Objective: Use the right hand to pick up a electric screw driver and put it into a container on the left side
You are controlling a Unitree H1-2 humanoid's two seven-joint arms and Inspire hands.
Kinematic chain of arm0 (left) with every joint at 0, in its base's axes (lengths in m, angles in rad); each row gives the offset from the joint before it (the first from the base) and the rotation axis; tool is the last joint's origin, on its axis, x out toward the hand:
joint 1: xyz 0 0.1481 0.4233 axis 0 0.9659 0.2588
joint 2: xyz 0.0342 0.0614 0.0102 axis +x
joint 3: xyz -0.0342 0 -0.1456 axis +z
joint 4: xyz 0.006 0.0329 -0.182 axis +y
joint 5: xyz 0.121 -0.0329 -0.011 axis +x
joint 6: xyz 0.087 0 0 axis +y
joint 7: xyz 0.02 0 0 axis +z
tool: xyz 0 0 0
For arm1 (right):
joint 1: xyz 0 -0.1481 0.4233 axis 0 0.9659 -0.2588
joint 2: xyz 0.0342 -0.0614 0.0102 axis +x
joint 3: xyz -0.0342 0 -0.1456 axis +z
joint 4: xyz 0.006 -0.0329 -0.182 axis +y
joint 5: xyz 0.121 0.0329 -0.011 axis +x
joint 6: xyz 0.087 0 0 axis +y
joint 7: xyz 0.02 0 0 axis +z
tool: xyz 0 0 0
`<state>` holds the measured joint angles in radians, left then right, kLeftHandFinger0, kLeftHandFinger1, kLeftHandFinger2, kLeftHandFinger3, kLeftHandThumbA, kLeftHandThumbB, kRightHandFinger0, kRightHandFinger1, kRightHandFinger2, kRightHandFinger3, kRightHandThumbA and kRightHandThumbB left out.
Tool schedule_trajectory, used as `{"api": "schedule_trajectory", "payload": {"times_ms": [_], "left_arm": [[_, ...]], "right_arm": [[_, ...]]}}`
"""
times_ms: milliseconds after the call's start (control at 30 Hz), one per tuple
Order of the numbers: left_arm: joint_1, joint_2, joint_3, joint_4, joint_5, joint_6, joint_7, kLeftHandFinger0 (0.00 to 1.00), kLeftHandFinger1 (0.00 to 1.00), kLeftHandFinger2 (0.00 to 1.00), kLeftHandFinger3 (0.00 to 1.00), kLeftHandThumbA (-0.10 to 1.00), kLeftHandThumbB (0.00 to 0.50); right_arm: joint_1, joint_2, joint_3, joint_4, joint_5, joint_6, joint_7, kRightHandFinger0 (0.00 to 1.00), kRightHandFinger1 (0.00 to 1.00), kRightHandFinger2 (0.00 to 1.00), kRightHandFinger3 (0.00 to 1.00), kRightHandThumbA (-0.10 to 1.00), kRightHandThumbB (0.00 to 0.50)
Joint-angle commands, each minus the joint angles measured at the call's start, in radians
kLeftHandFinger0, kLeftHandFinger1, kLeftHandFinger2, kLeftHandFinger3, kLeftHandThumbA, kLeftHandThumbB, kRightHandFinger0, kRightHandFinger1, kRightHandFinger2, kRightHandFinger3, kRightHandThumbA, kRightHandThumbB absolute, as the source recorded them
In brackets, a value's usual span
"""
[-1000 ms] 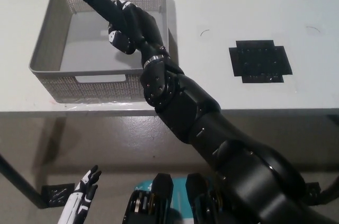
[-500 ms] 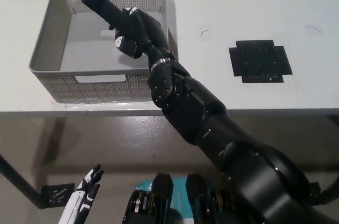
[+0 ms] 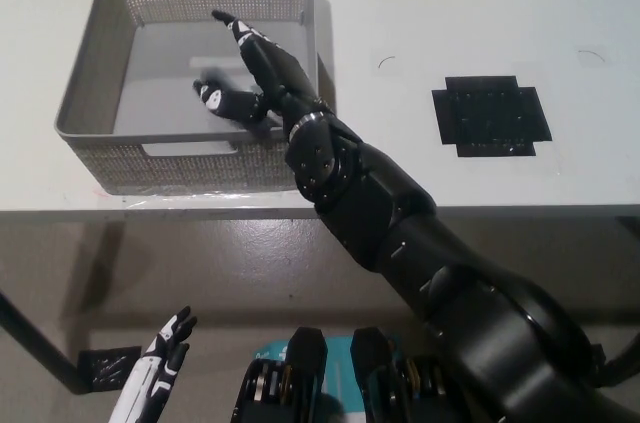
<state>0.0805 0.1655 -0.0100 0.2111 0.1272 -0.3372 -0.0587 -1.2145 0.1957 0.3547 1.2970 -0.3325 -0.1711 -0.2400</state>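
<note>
White plastic first, nearest us: the robot's white left hand point(image 3: 163, 343) hangs low at seven o'clock, below the table edge, fingers loosely apart and holding nothing. It's well out of the play.

Moving up, the black right arm climbs from five o'clock across the front edge of the white table point(image 3: 450, 3). Its black right hand point(image 3: 243, 75) sits over the grey perforated plastic basket point(image 3: 85, 78), above the basket's floor on the right side. The fingers are spread wide, one pointing to eleven o'clock and the thumb out toward nine. We see nothing pinched between them.

And the electric screwdriver? It's a dark blur between the thumb and fingers, dropping into the basket. It isn't on the open table or on the bare part of the basket floor. It's only partly in view and blurred, just beyond the thumb, so its direction and long axis can't be told. We'd judge the release done, with withdrawal next.

Out at three o'clock, a black cross-shaped mat point(image 3: 490, 115) lies flat on the table.
</note>
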Motion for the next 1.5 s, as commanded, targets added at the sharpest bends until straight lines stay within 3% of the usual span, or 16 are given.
{"api": "schedule_trajectory", "payload": {"times_ms": [0, 233, 367, 433, 567, 800, 833, 867, 900, 1000, 1200, 1267, 1333, 1467], "left_arm": [[-0.013, 0.018, -0.002, -0.035, -0.009, 0.013, -0.012, 1.0, 1.0, 1.0, 1.0, 1.0, 0.003], [-0.015, 0.02, -0.005, -0.032, -0.01, 0.014, -0.017, 1.0, 1.0, 1.0, 1.0, 1.0, 0.0], [-0.017, 0.019, -0.006, -0.032, -0.001, 0.01, -0.014, 1.0, 1.0, 1.0, 1.0, 1.0, 0.013], [-0.017, 0.019, -0.003, -0.032, -0.004, 0.011, -0.013, 1.0, 1.0, 1.0, 1.0, 1.0, 0.017], [-0.022, 0.025, -0.001, -0.023, -0.009, 0.005, -0.017, 1.0, 1.0, 1.0, 1.0, 1.0, 0.024], [-0.009, 0.027, -0.002, -0.038, -0.022, 0.022, -0.031, 1.0, 1.0, 1.0, 1.0, 1.0, 0.004], [-0.008, 0.026, 0.001, -0.038, -0.031, 0.024, -0.034, 1.0, 1.0, 1.0, 1.0, 1.0, 0.006], [-0.004, 0.023, 0.003, -0.038, -0.035, 0.025, -0.031, 1.0, 1.0, 1.0, 1.0, 1.0, 0.002], [-0.003, 0.021, 0.006, -0.03, -0.035, 0.02, -0.027, 1.0, 1.0, 1.0, 1.0, 1.0, 0.021], [-0.003, 0.013, 0.006, -0.004, -0.034, -0.003, -0.019, 1.0, 1.0, 1.0, 1.0, 1.0, 0.034], [0.025, 0.017, 0.009, 0.001, -0.048, -0.017, -0.025, 1.0, 1.0, 1.0, 1.0, 1.0, 0.041], [0.033, 0.019, 0.007, 0.01, -0.035, -0.026, -0.019, 1.0, 1.0, 1.0, 1.0, 1.0, 0.051], [0.041, 0.015, 0.005, 0.022, -0.044, -0.035, -0.023, 1.0, 1.0, 1.0, 1.0, 1.0, 0.054], [0.052, 0.005, 0.004, 0.036, -0.035, -0.049, -0.011, 1.0, 1.0, 1.0, 1.0, 1.0, 0.087]], "right_arm": [[-0.063, -0.014, 0.001, -0.048, -0.005, 0.035, 0.088, 1.0, 1.0, 1.0, 1.0, 0.91, 0.49], [-0.049, -0.028, 0.0, -0.089, -0.013, 0.048, 0.103, 1.0, 1.0, 1.0, 1.0, 0.97, 0.484], [-0.03, -0.051, -0.019, -0.149, 0.0, 0.037, 0.098, 1.0, 1.0, 1.0, 1.0, 0.96, 0.454], [-0.008, -0.08, -0.046, -0.238, 0.024, 0.042, 0.117, 1.0, 1.0, 1.0, 1.0, 0.95, 0.424], [0.045, -0.134, -0.101, -0.423, 0.059, 0.048, 0.154, 1.0, 1.0, 1.0, 1.0, 0.99, 0.414], [0.183, -0.249, -0.196, -0.922, 0.109, 0.171, 0.214, 1.0, 1.0, 1.0, 1.0, 0.98, 0.385], [0.22, -0.265, -0.22, -1.022, 0.131, 0.185, 0.22, 1.0, 1.0, 1.0, 1.0, 0.94, 0.362], [0.241, -0.273, -0.228, -1.072, 0.137, 0.192, 0.223, 1.0, 1.0, 1.0, 1.0, 1.0, 0.399], [0.277, -0.284, -0.238, -1.155, 0.143, 0.217, 0.231, 1.0, 1.0, 1.0, 1.0, 0.96, 0.353], [0.382, -0.303, -0.261, -1.349, 0.158, 0.258, 0.236, 1.0, 1.0, 1.0, 1.0, 0.94, 0.351], [0.672, -0.325, -0.255, -1.646, 0.18, 0.23, 0.238, 1.0, 1.0, 1.0, 1.0, 0.94, 0.319], [0.796, -0.338, -0.238, -1.696, 0.181, 0.178, 0.235, 1.0, 1.0, 1.0, 1.0, 0.89, 0.286], [0.92, -0.347, -0.226, -1.713, 0.183, 0.127, 0.225, 1.0, 1.0, 1.0, 1.0, 0.93, 0.298], [1.096, -0.364, -0.221, -1.688, 0.196, 0.04, 0.213, 1.0, 1.0, 1.0, 1.0, 1.0, 0.261]]}}
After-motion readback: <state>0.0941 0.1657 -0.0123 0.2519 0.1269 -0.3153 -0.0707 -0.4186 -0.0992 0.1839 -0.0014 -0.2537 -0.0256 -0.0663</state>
